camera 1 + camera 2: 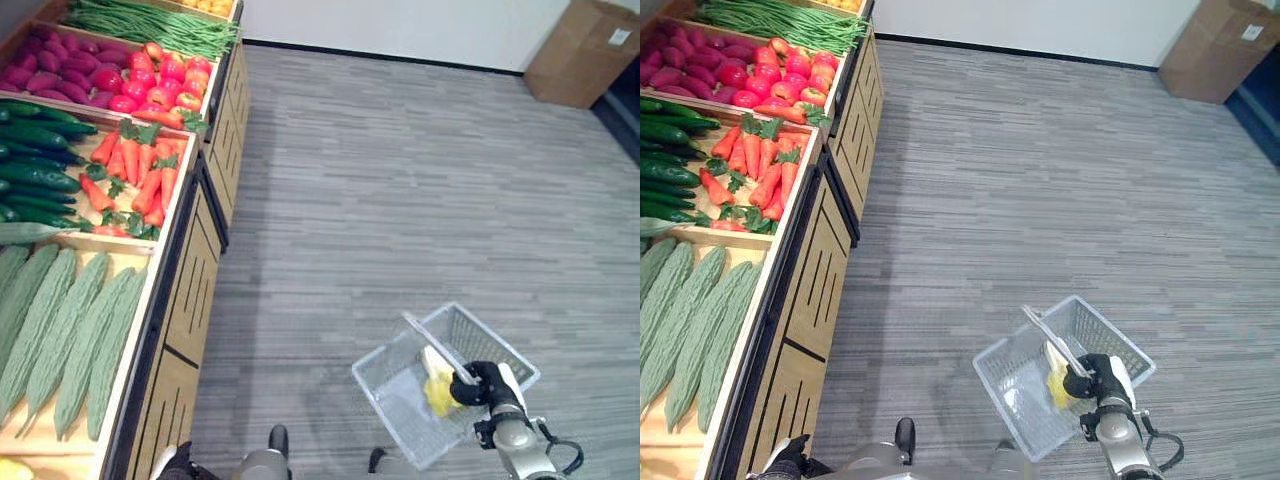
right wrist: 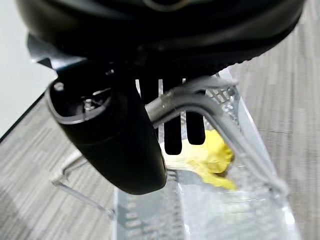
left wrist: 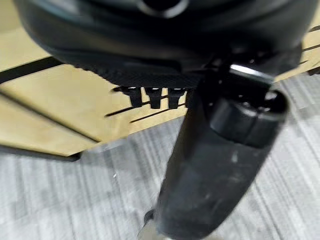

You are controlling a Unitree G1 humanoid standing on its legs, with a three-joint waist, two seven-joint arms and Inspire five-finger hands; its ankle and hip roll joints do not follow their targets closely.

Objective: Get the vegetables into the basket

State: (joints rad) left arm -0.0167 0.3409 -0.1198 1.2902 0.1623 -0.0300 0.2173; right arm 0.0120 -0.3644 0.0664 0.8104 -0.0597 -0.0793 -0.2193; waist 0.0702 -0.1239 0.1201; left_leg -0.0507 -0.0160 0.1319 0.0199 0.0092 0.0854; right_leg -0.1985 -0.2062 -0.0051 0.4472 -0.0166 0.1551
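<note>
A yellow vegetable [image 1: 438, 390] already lies inside the plastic basket [image 1: 395, 400], tucked against the side nearest the robot's right hand [image 1: 487, 383]. What kind it is I can't make out from here; it looks leafy, possibly a cabbage. The basket hangs over the grey carpet [image 1: 400, 180], and its metal handle [image 2: 200, 97] runs through the right hand, whose fingers [image 2: 172, 125] are curled around the bar with the thumb closing from the other side.

The left hand [image 3: 220, 150] sits low beside the wooden front of the produce stand [image 1: 185, 290], above the carpet. Its thumb juts out and the tips of its fingers just peek from under the palm, holding nothing, though whether they are straight or bent I cannot tell.

Well to the robot's left, the stand's trays carry the rest of the vegetables: pale green bitter gourds [image 1: 70, 325] nearest, then carrots [image 1: 135, 170] beside dark cucumbers [image 1: 35, 160], then red apples [image 1: 165, 80] and green beans [image 1: 150, 25] beyond. A cardboard box [image 1: 585, 50] stands against the far wall.
</note>
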